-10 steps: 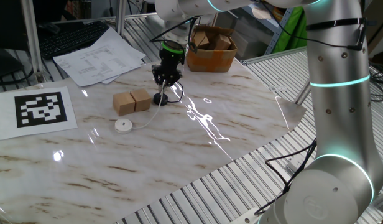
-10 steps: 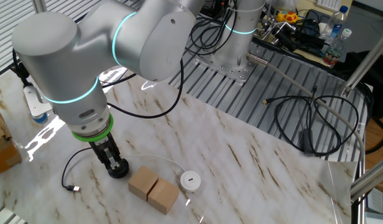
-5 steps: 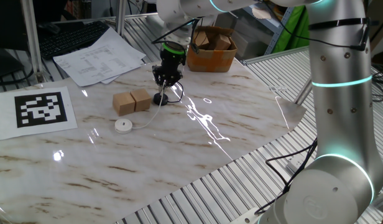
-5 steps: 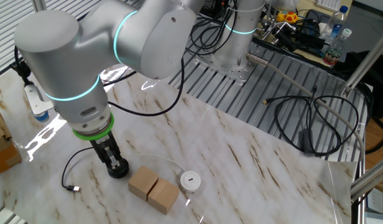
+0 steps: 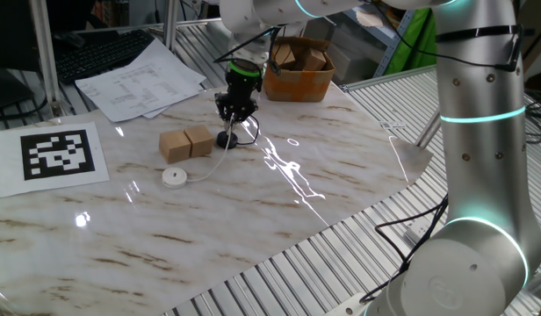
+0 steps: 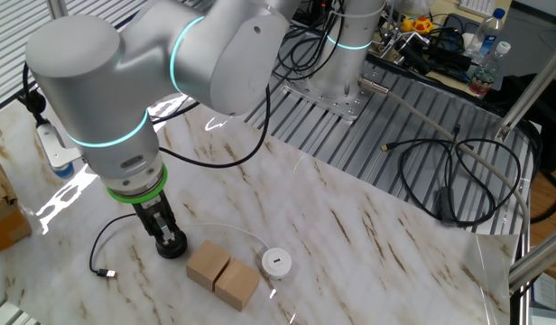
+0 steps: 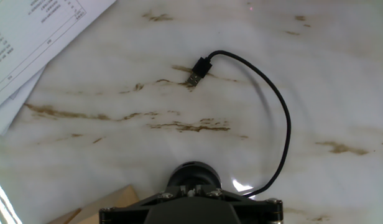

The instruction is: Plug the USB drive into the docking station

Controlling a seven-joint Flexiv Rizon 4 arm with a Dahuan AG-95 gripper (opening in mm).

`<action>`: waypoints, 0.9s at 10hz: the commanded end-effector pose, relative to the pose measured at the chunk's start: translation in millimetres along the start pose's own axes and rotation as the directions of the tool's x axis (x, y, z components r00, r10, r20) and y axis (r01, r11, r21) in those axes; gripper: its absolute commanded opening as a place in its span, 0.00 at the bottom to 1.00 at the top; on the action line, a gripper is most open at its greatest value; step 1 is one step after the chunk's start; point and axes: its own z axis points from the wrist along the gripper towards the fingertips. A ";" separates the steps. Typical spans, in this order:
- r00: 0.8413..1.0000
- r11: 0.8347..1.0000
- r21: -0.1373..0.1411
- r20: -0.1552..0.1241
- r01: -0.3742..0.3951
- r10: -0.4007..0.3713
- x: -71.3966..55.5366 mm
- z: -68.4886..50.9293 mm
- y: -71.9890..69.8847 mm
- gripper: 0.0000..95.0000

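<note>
The docking station [image 5: 227, 138] is a small black round puck on the marble table, also seen in the other fixed view [image 6: 173, 246] and at the bottom of the hand view [image 7: 193, 174]. My gripper [image 6: 164, 231] points straight down onto the puck's top, its narrow fingers close together. In the hand view a small pale piece, the USB drive [image 7: 190, 192], shows pinched between the fingertips right over the puck. Most of the drive is hidden by the fingers. A thin black cable [image 7: 283, 124] runs from the puck to a loose plug [image 7: 198, 70].
Two wooden blocks [image 5: 186, 143] lie side by side just beside the docking station. A white disc [image 5: 173, 176] on a thin white wire sits nearer the front. Papers [image 5: 139, 81], a printed marker sheet [image 5: 60, 153] and a cardboard box [image 5: 299, 72] lie around the edges.
The arm's upper body has drifted slightly in the other fixed view. The gripper stays at the docking station with its fingers the same.
</note>
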 end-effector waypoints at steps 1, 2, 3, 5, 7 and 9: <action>1.000 1.000 -0.004 0.005 -0.003 0.003 -0.3 8.4 -0.9 0.00; 1.000 1.000 -0.006 0.006 -0.005 0.005 -0.4 8.3 -0.8 0.00; 1.000 1.000 -0.009 0.006 -0.005 0.006 -1.0 8.0 -0.6 0.00; 1.000 1.000 -0.007 0.013 -0.004 0.004 -2.1 9.6 -0.7 0.00; 1.000 1.000 -0.008 0.028 -0.006 0.006 -0.5 12.6 -2.1 0.00; 1.000 1.000 -0.011 0.028 -0.005 0.005 1.1 14.0 -3.3 0.00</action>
